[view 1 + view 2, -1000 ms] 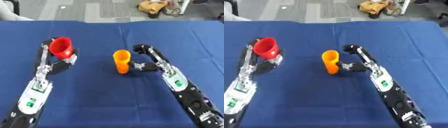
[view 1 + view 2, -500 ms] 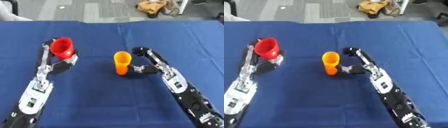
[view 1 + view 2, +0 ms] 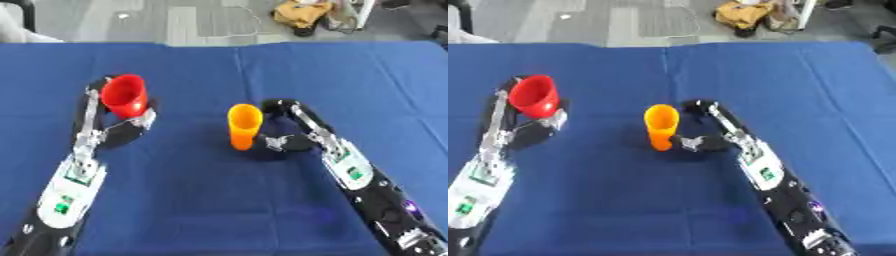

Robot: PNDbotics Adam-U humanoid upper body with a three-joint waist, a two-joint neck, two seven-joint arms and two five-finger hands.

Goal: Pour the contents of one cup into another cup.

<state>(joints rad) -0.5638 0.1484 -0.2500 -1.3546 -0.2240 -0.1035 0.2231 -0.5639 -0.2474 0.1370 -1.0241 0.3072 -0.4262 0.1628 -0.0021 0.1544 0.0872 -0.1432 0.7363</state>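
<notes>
A red cup [image 3: 123,95] is held above the blue table [image 3: 201,200] at the left, its mouth tipped toward the camera. My left hand [image 3: 129,126] is shut round its lower part. An orange cup [image 3: 244,125] stands upright near the middle of the table. My right hand [image 3: 278,142] is right beside the cup's lower half, on its right side. Its fingers reach toward the cup's base and do not close round it. Nothing can be seen inside either cup.
The blue cloth covers the whole table. Beyond the far edge is grey floor with a yellow-brown bundle [image 3: 308,12] and cables. Both forearms lie along the table from the lower corners.
My right hand has moved only slightly beside the orange cup's base. The left hand with the red cup has hardly moved.
</notes>
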